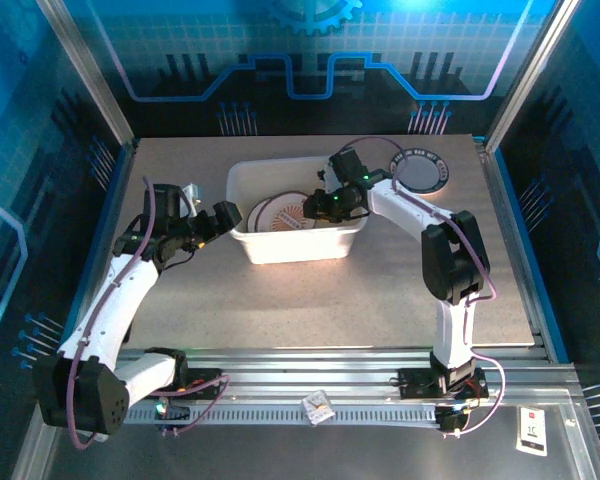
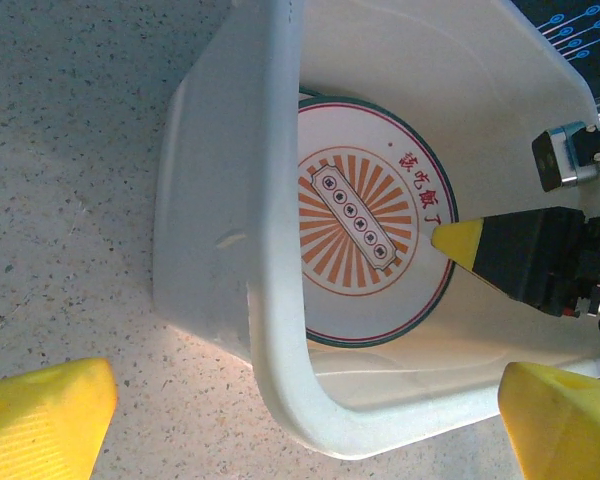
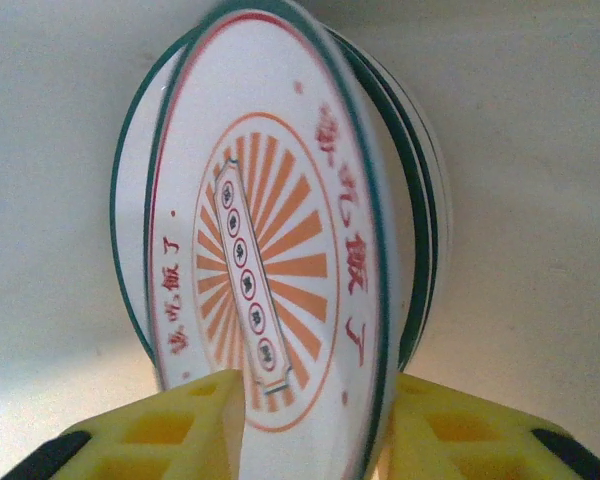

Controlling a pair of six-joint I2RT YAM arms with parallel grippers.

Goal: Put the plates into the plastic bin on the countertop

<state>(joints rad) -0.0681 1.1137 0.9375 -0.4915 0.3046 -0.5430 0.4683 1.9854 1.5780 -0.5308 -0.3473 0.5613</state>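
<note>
The right gripper [image 3: 320,400] is down inside the plastic bin [image 1: 298,245]. Its two yellow fingers [image 3: 170,435] stand apart, one on each side of the rim of one orange-sunburst plate [image 3: 270,260]. A sliver of gap shows beside one finger, so the jaws are parted rather than pinching. That plate leans against the other plates [image 3: 420,190] on the bin's floor, toward the bin's left half. At least two more dark green rims show behind it, making three or more plates in the bin; the exact count cannot be told. The left gripper [image 2: 308,390] hangs just outside the bin's left wall, its two fingertips spread wide and holding nothing, with the bin's rounded corner ahead of them. Beyond the bin's right end, near its far corner, one stack of plates [image 1: 420,172] sits on the countertop [image 1: 310,310] with a dark-rimmed, white-centred plate on top. How many lie under it cannot be told.
</note>
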